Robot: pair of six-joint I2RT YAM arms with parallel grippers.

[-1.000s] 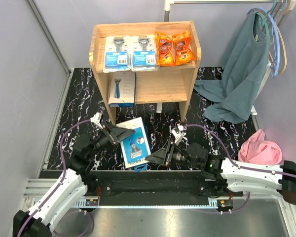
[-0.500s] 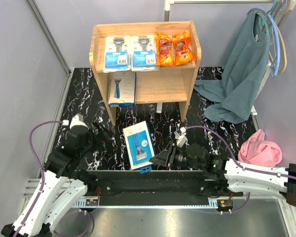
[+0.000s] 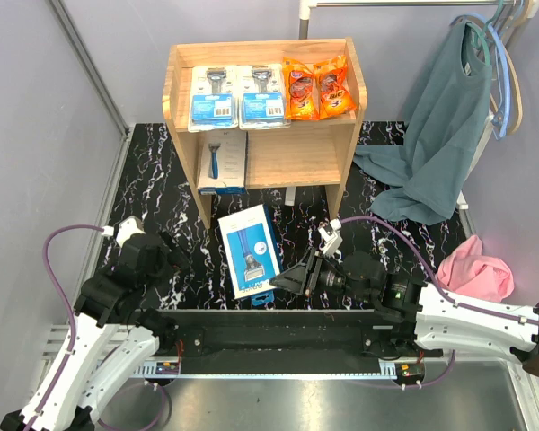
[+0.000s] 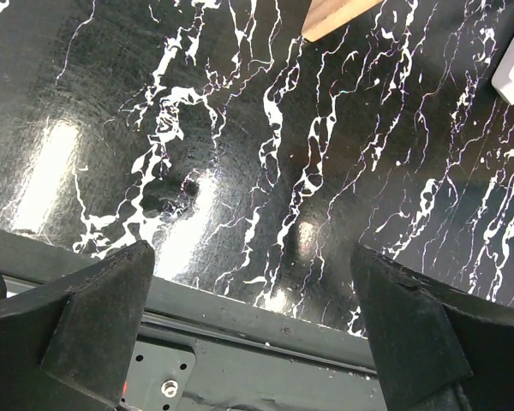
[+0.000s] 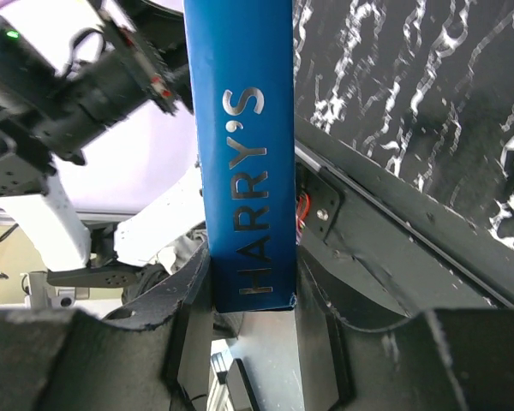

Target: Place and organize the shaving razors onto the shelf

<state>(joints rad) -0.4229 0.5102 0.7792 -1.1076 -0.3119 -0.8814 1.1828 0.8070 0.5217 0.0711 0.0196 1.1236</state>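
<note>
Since a moment ago, the left claw (image 4: 250, 257) has let go and pulled back to its own side. It hangs wide open over the black surface (image 3: 148, 180) and holds nothing. Now the white-and-blue box (image 3: 250, 250) is with the right claw (image 3: 286, 282) alone, which pinches its near blue edge. That box has turned straighter, with its far end toward the shelf (image 3: 352, 90). It sits just in front of the shelf, between the two arms. I cannot tell if its far end touches the surface.

To do this well, I think the right claw should keep a firm pinch and lift the box a little. Then it can slide the box flat onto the lower tier, in the bare spot just right of the other box (image 3: 222, 162) lying there. It should go in low, under the top board, picture side up.

Counting: two clear blister packs (image 3: 212, 97) and two orange packets (image 3: 299, 90), all in a row on the top tier. Two white-and-blue boxes, one shelved, one held. Six packs, one shelf.
</note>
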